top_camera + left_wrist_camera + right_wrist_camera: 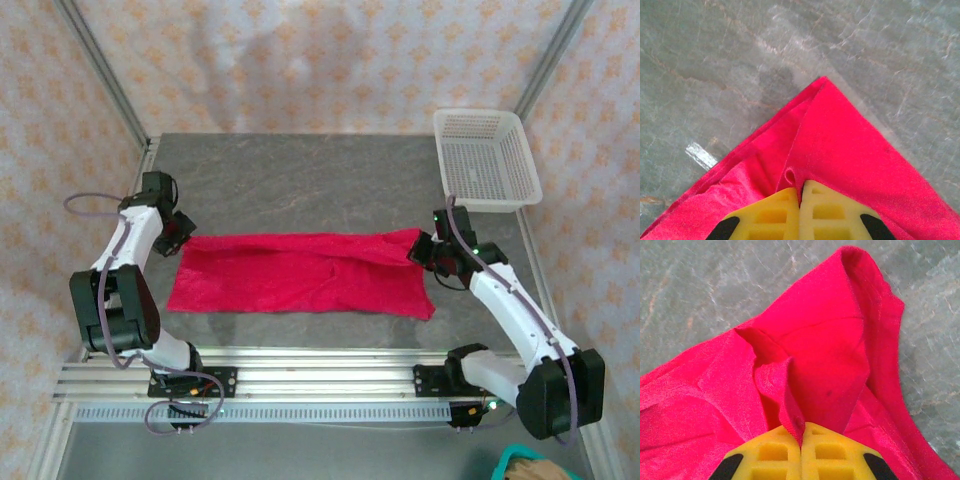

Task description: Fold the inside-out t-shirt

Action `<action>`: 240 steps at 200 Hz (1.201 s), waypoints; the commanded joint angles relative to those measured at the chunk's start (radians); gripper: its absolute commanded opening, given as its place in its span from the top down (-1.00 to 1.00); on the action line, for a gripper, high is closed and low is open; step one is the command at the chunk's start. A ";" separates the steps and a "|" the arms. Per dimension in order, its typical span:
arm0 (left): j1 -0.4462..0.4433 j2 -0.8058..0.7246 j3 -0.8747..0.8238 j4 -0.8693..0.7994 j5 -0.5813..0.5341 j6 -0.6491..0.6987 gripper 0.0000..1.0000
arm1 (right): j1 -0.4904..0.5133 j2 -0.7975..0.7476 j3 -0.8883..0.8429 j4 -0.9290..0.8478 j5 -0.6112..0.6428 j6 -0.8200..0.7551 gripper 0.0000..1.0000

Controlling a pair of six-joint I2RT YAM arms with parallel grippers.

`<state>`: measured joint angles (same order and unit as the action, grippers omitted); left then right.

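Observation:
The inside-out t-shirt (300, 273) lies as a long red-pink band across the middle of the grey table, stretched left to right. My left gripper (176, 233) is shut on its far left corner. In the left wrist view the yellow fingers (772, 215) pinch a fold of the t-shirt (850, 145) at the gripper (801, 192). My right gripper (428, 250) is shut on the far right corner. The right wrist view has a raised ridge of t-shirt (815, 355) caught between the yellow pads of that gripper (801, 434).
A white mesh basket (487, 160) stands at the back right corner of the table (300, 180). A metal rail (300, 380) with the arm bases runs along the near edge. Patterned walls close in the back and sides.

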<state>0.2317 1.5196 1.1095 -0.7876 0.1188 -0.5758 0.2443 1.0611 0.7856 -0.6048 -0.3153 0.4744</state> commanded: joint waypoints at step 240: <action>-0.085 -0.095 -0.133 0.120 -0.016 -0.073 -0.03 | 0.204 0.561 0.241 0.176 0.120 -0.053 0.20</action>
<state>0.1547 1.4128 0.9810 -0.6868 0.1001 -0.6388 0.4282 1.6035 0.9871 -0.4583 -0.2089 0.4400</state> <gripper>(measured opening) 0.517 0.409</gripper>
